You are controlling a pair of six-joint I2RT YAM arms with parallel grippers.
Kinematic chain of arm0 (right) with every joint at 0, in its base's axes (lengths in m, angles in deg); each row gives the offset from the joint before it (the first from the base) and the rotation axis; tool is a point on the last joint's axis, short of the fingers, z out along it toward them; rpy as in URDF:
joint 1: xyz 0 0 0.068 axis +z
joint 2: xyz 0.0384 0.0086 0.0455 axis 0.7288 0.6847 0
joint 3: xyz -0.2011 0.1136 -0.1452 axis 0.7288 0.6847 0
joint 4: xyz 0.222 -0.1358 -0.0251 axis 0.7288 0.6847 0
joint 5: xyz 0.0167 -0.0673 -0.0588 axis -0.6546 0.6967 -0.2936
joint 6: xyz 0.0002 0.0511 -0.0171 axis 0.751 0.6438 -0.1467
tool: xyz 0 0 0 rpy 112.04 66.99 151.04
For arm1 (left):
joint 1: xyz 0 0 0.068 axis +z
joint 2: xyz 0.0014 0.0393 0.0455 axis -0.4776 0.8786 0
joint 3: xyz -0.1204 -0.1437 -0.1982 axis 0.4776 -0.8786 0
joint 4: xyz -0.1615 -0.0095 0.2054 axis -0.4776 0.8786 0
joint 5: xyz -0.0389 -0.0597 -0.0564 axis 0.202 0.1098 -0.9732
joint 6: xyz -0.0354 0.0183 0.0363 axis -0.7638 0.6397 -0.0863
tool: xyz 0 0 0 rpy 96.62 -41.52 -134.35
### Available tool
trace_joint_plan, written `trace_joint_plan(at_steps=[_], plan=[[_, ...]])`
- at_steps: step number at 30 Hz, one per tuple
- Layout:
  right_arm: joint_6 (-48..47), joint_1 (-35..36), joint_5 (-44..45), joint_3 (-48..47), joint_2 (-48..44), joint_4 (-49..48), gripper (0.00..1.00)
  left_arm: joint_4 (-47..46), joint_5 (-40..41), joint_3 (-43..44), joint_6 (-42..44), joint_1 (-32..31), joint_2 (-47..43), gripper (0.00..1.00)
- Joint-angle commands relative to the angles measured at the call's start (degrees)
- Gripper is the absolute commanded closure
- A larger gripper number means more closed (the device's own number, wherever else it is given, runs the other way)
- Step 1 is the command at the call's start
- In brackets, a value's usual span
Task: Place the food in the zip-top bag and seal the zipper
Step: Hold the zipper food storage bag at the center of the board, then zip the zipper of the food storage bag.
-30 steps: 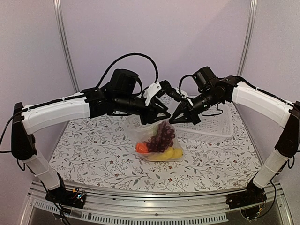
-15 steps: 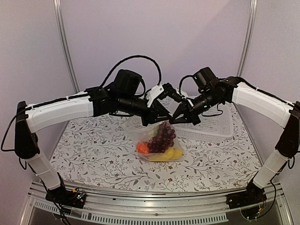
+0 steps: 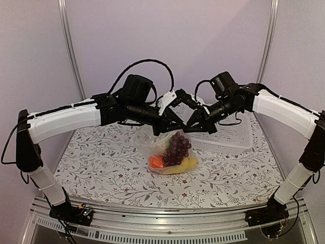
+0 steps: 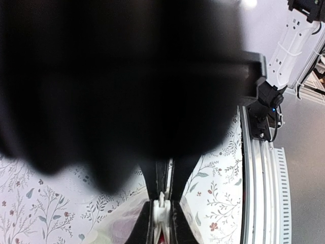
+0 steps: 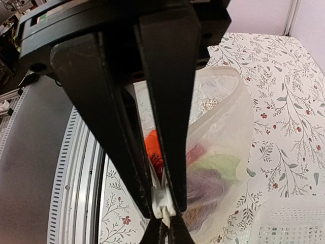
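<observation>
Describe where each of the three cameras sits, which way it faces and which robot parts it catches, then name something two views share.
Top external: above and behind the bases, looking down at the table; both arms show, left tool and right tool meeting above the zip-top bag.
Left wrist: on the left arm, looking past its fingers to the table; dark blur covers most.
Right wrist: on the right arm, looking past its fingers into the bag.
Shared: both wrist views show the pinched zipper.
</observation>
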State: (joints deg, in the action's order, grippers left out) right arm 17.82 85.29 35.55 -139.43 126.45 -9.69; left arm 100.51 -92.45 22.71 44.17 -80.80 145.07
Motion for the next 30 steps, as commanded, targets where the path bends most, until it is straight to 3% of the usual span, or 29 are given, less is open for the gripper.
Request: trace_joint_plan(at_steps=[1,9,30], plan=[[0.19,0.22,-0.89,-0.29,-1.13,-2.52,1.00,1.21,-0.33,0.80,-0.49,0.65,-0.09,0.94],[1.17,-5.38,-4.41,1.47,-3.47,-4.69,1.00,3.94,1.87,-2.28,-0.89,2.13,-2.34,0.93],[1.78,-11.31,-5.33,6.98,-6.23,-7.68,1.00,5.56,5.11,-16.43,-3.77,5.32,-10.99,0.91]])
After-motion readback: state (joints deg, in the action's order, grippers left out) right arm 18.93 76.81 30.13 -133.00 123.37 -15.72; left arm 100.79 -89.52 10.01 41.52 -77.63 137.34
